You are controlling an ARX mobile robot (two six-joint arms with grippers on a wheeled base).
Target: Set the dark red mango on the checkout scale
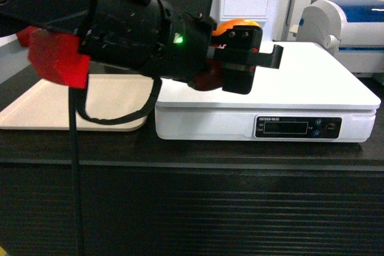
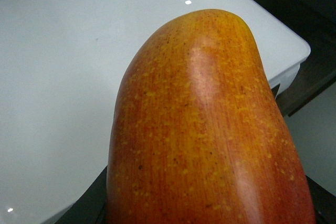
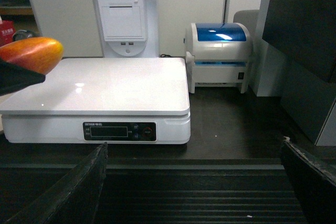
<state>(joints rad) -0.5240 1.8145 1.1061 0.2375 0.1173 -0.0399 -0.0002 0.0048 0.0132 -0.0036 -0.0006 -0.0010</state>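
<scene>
The left gripper pinches the dark red mango above the scale, apparently clear of it. Lower fully before releasing, or it rolls.

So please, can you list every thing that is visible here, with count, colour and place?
dark red mango: one, red-orange, held above the scale's left part
scale: one, white, on the checkout
checkout: one, black, under everything
tray: one, beige, left of the scale
printer: one, white and blue, right of the scale
left gripper: one, black, shut on the mango
right gripper: one, black, open, low before the checkout
</scene>
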